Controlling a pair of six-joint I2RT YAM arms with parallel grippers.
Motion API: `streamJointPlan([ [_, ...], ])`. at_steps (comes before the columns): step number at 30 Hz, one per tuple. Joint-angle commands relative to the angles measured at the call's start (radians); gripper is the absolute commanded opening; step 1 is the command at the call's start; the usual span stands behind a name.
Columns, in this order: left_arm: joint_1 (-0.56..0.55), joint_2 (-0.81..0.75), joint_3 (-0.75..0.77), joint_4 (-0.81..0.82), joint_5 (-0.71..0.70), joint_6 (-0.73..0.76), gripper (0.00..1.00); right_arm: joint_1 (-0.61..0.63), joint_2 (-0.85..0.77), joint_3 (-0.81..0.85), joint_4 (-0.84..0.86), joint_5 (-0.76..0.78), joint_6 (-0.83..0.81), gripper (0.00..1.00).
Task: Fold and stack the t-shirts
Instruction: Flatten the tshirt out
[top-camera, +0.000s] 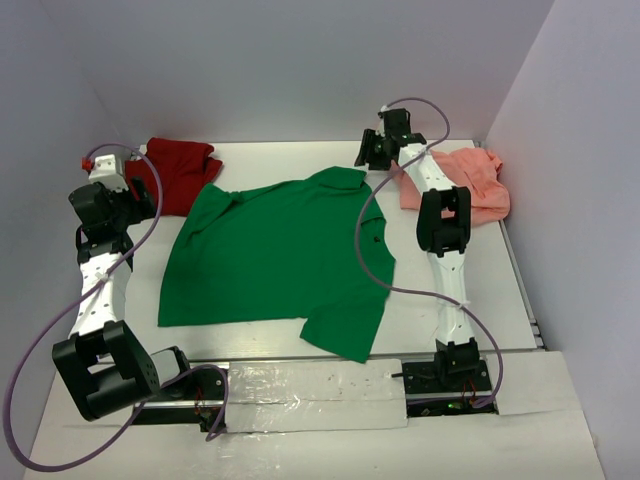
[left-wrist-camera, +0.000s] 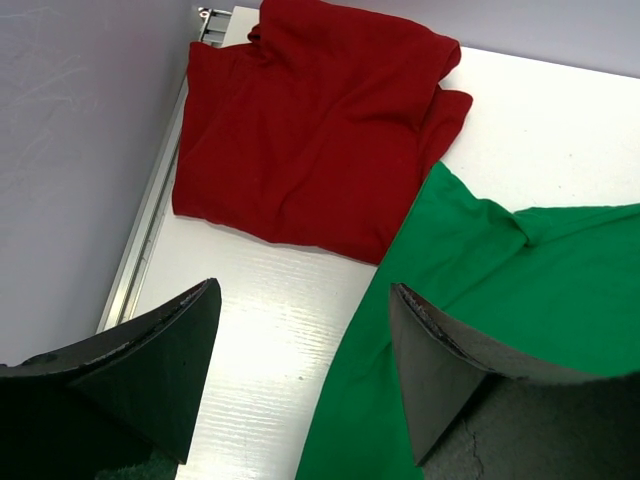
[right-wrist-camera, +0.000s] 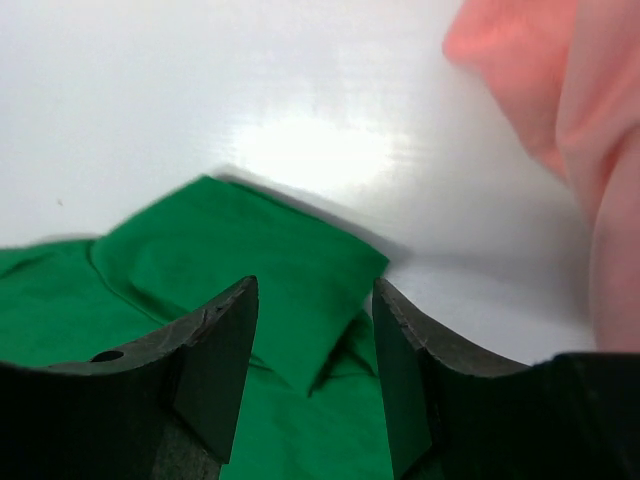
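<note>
The middle t-shirt (top-camera: 270, 250) lies spread on the table (top-camera: 280, 158). The second t-shirt (top-camera: 185, 170) lies at its 10 o'clock, just beside its hem corner. The third t-shirt (top-camera: 470, 185) lies at its 2 o'clock, nearby.

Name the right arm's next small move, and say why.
Probably lower the right pincer and close it on the far sleeve of the bright green cloth t-shirt. Its jaws stand open above that sleeve's corner, and the shirt lies spread flat, not yet folded.

Table (top-camera: 280, 155): white, flat.
Centre: green t-shirt (top-camera: 270, 250), spread out.
Ten o'clock: dark red t-shirt (top-camera: 185, 175), bunched.
Two o'clock: salmon pink t-shirt (top-camera: 480, 190), crumpled.
</note>
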Motion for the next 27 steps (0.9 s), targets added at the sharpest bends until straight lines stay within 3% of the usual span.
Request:
streamJointPlan([
  [1,-0.003,-0.025,-0.008,0.028,-0.023,0.000,0.76,0.011,0.012,0.083,0.044,0.046,-0.014,0.56],
  [6,-0.002,-0.014,-0.003,0.026,-0.026,0.001,0.76,0.006,0.061,0.167,-0.016,0.062,0.010,0.55],
  [21,-0.003,-0.010,0.015,0.000,0.010,0.000,0.75,-0.023,0.066,0.137,-0.085,0.071,0.098,0.54],
  [27,-0.003,-0.013,0.002,0.014,0.017,-0.011,0.75,-0.032,0.072,0.132,-0.081,0.057,0.122,0.49],
])
